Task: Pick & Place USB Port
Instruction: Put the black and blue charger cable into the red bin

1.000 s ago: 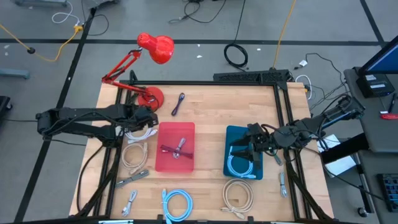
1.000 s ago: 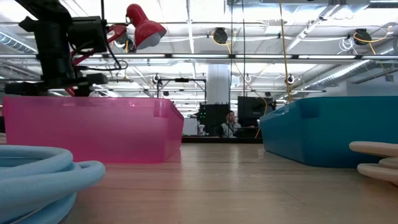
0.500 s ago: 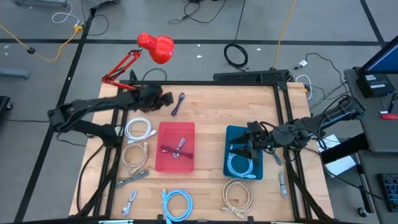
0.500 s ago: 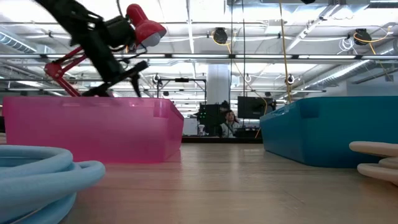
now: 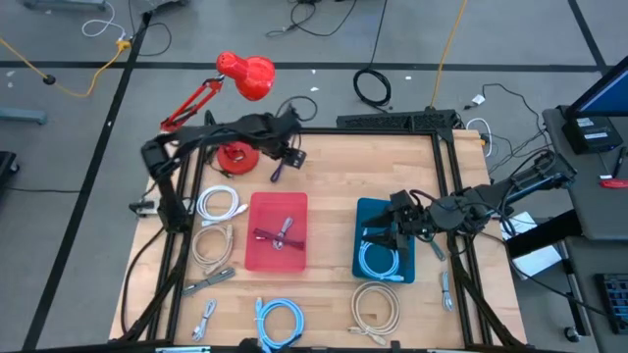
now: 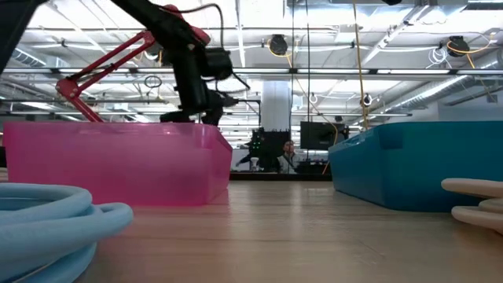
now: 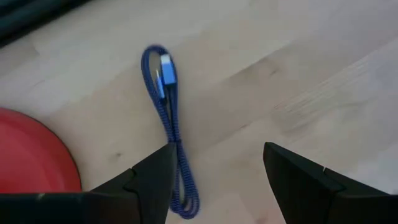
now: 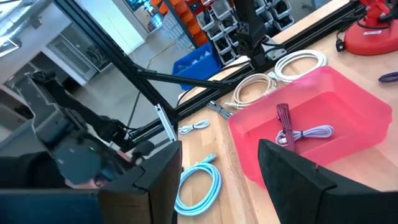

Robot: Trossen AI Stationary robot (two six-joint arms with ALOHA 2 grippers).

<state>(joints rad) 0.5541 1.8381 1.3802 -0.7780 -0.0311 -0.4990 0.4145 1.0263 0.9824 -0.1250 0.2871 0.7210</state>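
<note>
A dark-blue braided USB cable [image 7: 168, 118], folded into a narrow loop, lies flat on the wooden table near the far edge [image 5: 281, 164], beside the red lamp's base [image 5: 235, 155]. My left gripper [image 7: 214, 183] hangs above it, pointing steeply down, open and touching nothing; the cable's near end lies by one finger. In the low view the left gripper [image 6: 200, 106] shows behind the pink bin [image 6: 118, 161]. My right gripper [image 5: 388, 235] waits open over the teal bin [image 5: 368, 211], with nothing between its fingers [image 8: 292, 177].
The pink bin [image 5: 278, 230] holds a purple and a pale cable. A light-blue coil [image 5: 378, 260] lies in the teal bin. White [image 5: 218, 204] and beige [image 5: 211, 243] coils lie at the left; light-blue [image 5: 280, 319] and beige [image 5: 376, 309] coils lie near the front edge. The red lamp [image 5: 243, 76] stands at the far left.
My left gripper has swung from the table's left side, by the white coil, toward the far edge and to the right. It now stands over the blue cable, and its wrist has rolled on the way. It has stayed open.
</note>
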